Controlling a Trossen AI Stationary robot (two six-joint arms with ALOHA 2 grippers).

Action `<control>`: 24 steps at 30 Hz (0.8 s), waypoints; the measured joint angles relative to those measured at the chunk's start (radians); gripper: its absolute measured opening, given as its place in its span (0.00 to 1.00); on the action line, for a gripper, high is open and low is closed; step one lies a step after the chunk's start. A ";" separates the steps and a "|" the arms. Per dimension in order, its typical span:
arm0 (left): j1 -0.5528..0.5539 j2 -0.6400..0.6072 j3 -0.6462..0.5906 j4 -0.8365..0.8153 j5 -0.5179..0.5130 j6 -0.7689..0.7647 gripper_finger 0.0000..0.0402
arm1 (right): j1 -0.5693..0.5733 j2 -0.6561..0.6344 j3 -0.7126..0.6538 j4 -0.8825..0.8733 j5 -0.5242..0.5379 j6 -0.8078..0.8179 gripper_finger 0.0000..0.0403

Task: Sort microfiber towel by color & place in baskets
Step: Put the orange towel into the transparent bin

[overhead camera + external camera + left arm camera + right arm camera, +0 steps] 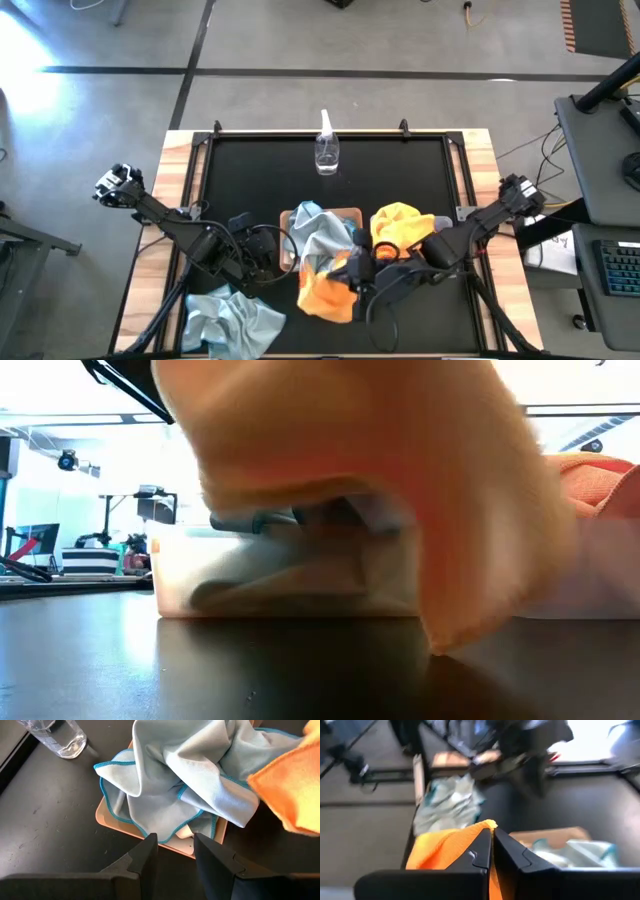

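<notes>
The tan basket (pixel 350 212) holds crumpled pale blue-grey towels (pixel 322 232) and shows in the left wrist view as a tan basket rim (pixel 112 822) under the blue-grey towels (pixel 190 775). My left gripper (pixel 175 845) is open just short of the basket's left-near corner, touching nothing. My right gripper (pixel 357 268) is shut on an orange towel (pixel 325 292) near the basket's near side. The grey basket (pixel 446 221) on the right holds another orange towel (pixel 400 225). A loose blue-grey towel pile (pixel 232 320) lies at the table's near left. My right gripper (pixel 492 837) pinches the orange towel at an upper fold (pixel 470 837) between its two fingers, coming in low from the table's right. The cloth hangs slack below the fingers, as the low view's orange towel (pixel 400 490) shows. Its lowest corner (pixel 440 645) reaches about table level; whether it touches I cannot tell.
A clear spray bottle (pixel 327 152) stands upright at the middle of the far side and also shows as the bottle (pixel 57 737) in the left wrist view. A raised frame (pixel 300 133) runs round the black mat. Bare mat lies left of the tan basket.
</notes>
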 joint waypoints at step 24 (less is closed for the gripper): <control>-0.004 0.000 0.000 0.000 0.000 0.000 0.28 | 0.000 -0.187 0.000 -0.020 0.385 -0.096 0.02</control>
